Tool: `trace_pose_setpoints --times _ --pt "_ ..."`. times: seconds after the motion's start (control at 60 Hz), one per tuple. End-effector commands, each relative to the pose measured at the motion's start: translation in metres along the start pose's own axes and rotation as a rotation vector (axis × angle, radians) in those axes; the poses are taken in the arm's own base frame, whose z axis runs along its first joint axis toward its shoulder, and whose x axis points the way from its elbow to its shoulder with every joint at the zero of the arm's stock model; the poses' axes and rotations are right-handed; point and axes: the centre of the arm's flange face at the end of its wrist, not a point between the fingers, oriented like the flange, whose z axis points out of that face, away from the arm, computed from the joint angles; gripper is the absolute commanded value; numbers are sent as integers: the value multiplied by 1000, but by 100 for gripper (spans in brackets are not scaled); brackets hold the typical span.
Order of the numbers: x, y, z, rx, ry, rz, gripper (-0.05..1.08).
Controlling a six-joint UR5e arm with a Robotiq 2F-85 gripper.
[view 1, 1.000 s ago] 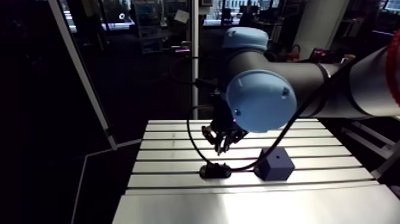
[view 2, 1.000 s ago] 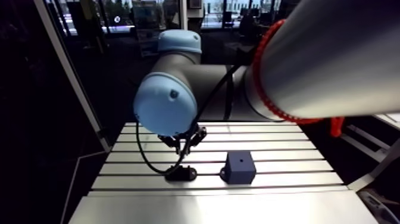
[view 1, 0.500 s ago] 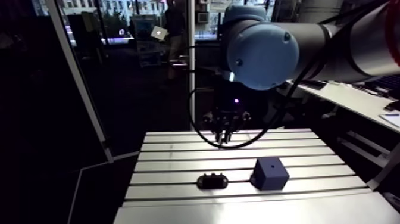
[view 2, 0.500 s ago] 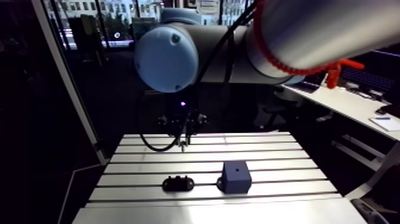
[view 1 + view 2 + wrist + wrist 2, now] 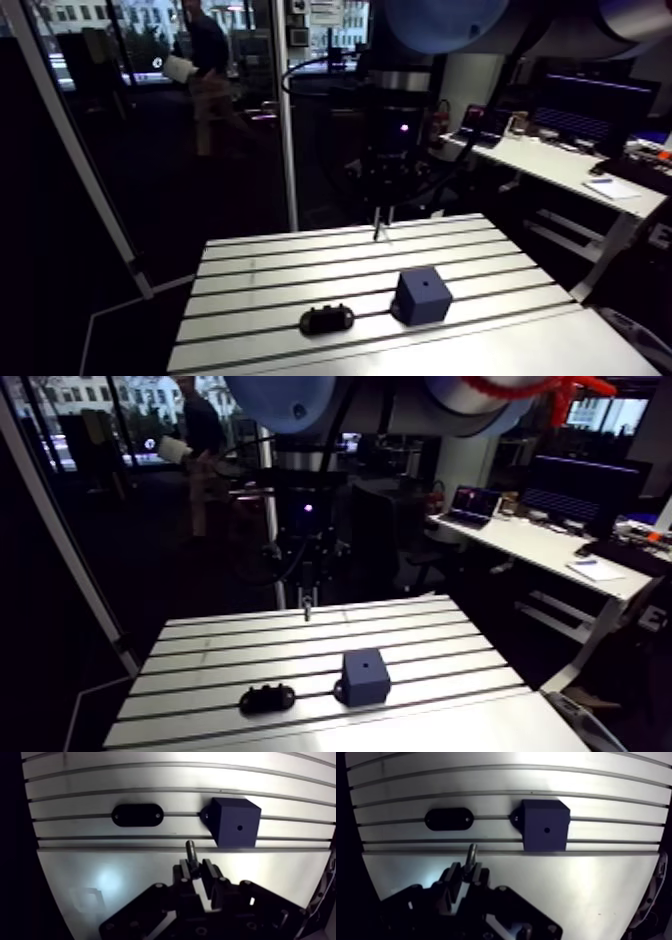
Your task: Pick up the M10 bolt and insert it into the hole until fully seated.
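The fingers of the gripper, black and blocky, were pinching the M10 bolt between their tips. Its dull grey cylindrical shank stood out beyond them toward the table, and its head was hidden between the pads. The thread was too fine to make out. In the arm view the gripper hung clear above the table with the bolt pointing straight down, seen against the far edge. How high it hung could not be told. The table was brushed aluminium, cut by long parallel slots and ending in a smooth plain strip along one long edge. Ahead of the gripper in the wrist view sat a dark blue block, cube-shaped and matt, with crisp edges. The upper face of this block carried the hole, small, round and dark. A small tab stuck out at the block's base on the side toward a black oval piece. That piece lay flat just beside the block, apart from it, on the same band of the table near the plain strip. It had rounded ends with a small pale dot at each. Whether anything sat in the oval piece could not be told.
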Motion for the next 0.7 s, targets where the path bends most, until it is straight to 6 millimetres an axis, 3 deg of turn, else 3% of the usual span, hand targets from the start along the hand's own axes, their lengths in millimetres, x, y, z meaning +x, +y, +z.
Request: trace_pose_setpoints --times 0.017,0.333,0.5,0.7 --pt "-1 42 -13 11 -57 58 108" --pt "-2 86 -15 -4 -100 92 108" --pt "1 92 -9 -1 -111 99 108" --pt "12 96 14 12 -154 98 108"
